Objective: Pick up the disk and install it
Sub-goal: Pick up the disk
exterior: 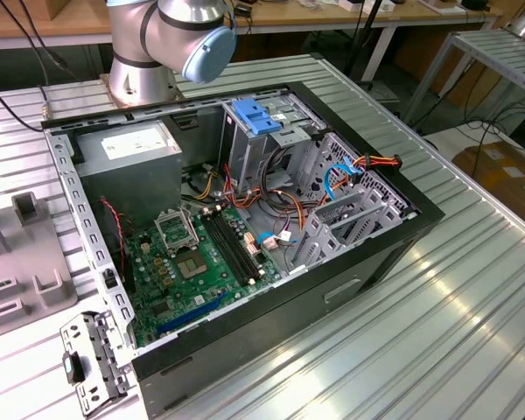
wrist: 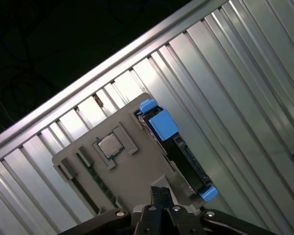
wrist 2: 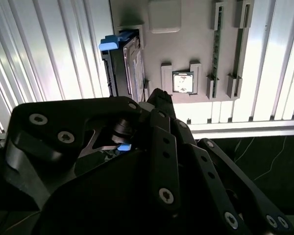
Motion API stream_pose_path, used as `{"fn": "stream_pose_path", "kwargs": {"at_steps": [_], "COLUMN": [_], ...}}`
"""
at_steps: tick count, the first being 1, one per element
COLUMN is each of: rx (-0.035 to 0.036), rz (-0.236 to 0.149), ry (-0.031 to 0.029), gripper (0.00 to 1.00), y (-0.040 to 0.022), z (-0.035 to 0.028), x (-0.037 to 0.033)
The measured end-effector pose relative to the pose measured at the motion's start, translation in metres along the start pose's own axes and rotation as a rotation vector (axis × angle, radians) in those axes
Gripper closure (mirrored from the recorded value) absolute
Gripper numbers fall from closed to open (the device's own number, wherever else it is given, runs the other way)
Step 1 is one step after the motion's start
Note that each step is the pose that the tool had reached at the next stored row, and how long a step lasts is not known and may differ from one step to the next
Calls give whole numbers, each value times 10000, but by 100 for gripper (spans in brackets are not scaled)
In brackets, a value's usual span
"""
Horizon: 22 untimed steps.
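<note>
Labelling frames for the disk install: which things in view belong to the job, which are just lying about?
Job: disk, standing on edge in the grey fixture; gripper, nearest to it; open computer case.

Lying about: processor chip and memory sticks in the same fixture; loose metal bracket beside the case.

The silver-grey arm (exterior: 144,39) has a light-blue joint cap (exterior: 208,54) at its four o'clock, and the matte-black gripper (wrist 2: 158,98) is studded with silver screws (wrist 2: 166,195).

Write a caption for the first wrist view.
Gripper near a grey holder, where the blue-railed disk stands on edge in its slot.
</note>
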State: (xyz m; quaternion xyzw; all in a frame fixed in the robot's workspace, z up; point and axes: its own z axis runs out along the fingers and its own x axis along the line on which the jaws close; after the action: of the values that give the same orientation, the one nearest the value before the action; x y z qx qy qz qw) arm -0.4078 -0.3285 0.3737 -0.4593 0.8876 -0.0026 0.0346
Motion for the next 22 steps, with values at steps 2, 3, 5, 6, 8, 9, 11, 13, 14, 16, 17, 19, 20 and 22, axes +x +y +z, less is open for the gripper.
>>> {"fn": "stream_pose_path", "kwargs": {"at_steps": [2, 3, 5, 6, 8, 9, 11, 13, 14, 16, 17, 19, 20, 22], "rx": [-6, -9, -15, -20, -28, -33, -40, -48, -53, -62, -66, -73, -75, -80], "rz": [-101, -144, -260, -341, -483, -555, -688, -824, -894, -1044, -1117, -1231, -1264, -1361], "ry": [-4, -5, -10, -13, -18, -21, -25, -31, -33, -39, -41, -45, -47, -50], "gripper": [89, 89, 89, 89, 89, 89, 89, 89, 89, 89, 89, 89, 89, 89], "y": [0, 0, 0, 0, 0, 0, 0, 0, 0, 0, 0, 0, 0, 0], "z": [0, 0, 0, 0, 0, 0, 0, 0, 0, 0, 0, 0, 0, 0], "x": [0, 0, 0, 0, 0, 0, 0, 0, 0, 0, 0, 0, 0, 0]}}
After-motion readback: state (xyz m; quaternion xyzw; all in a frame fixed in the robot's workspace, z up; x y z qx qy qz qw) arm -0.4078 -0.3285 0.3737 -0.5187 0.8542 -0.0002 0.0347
